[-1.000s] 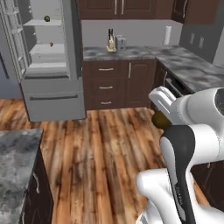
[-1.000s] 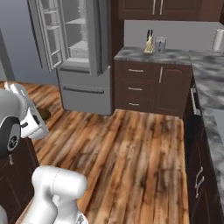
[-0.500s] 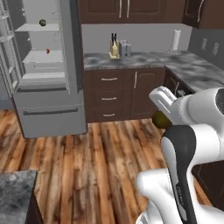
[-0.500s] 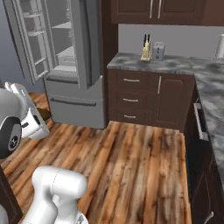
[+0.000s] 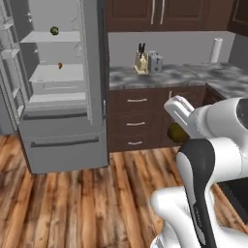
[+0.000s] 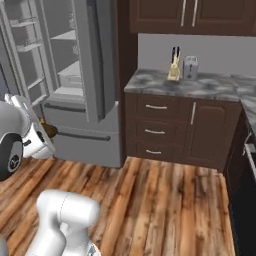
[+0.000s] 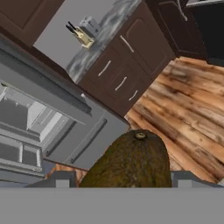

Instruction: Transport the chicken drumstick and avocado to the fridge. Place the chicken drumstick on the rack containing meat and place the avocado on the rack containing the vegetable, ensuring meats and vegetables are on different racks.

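Two small things sit inside the open fridge (image 5: 63, 121): a dark green ball, the vegetable (image 5: 54, 31), on the higher shelf (image 5: 51, 38), and a tiny orange-brown lump, the chicken drumstick (image 5: 60, 65), on the shelf below (image 5: 53, 73). They are well apart, one rack above the other. The fridge stands at the left of the left base view with its left door (image 5: 9, 68) swung open, showing door bins and a pale grey inside; the bottom drawers are shut.

The avocado (image 7: 127, 164) is in the gripper (image 7: 120, 183), filling the lower middle of the hand view, its stem end pointing away from the hand. The fingers press on it from both sides, closed just as far as the fruit allows. In the left base view the avocado (image 5: 177, 132) shows as an olive-brown bulge under the white hand, in front of the dark cabinet drawers (image 5: 135, 121). In the right base view the avocado (image 6: 49, 130) peeks out beside the arm, near the fridge drawers.

On the grey counter (image 5: 164, 75) to the right of the fridge stand a knife block (image 5: 141, 62), a toaster (image 5: 155, 61) just beside it, and a paper towel roll (image 5: 216, 50) farther right. The floor (image 5: 72, 203) is wood planks.
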Robot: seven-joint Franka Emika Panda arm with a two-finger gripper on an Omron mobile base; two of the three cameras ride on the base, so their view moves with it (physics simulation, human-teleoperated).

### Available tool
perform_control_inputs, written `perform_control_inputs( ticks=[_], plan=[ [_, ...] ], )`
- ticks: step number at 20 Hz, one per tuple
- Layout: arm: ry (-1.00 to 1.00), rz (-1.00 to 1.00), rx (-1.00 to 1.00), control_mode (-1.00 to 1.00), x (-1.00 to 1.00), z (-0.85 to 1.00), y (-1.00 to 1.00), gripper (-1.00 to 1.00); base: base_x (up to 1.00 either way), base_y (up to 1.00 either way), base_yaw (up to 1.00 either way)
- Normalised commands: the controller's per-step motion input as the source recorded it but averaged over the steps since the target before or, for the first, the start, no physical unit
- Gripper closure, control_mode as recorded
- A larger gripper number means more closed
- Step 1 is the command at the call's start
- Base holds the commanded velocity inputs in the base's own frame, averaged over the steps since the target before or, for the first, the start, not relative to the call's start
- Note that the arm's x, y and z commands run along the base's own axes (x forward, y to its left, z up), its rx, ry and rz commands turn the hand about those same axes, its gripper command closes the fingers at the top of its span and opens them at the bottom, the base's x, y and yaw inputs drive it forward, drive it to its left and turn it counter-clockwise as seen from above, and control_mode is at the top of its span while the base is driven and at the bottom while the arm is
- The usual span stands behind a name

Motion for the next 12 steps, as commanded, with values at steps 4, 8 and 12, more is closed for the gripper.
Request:
perform_control_inputs(
  ticks=[4,8,12],
  plan=[
    [0.00,0.00,0.00,1.00,0.00,0.00,0.00,1.00,1.00,0.62,-0.01],
    [0.00,0.00,0.00,1.00,0.00,0.00,0.00,1.00,1.00,1.00,-0.07],
    [0.00,0.00,0.00,1.00,0.00,0.00,0.00,1.00,1.00,0.98,-0.07]
  ],
)
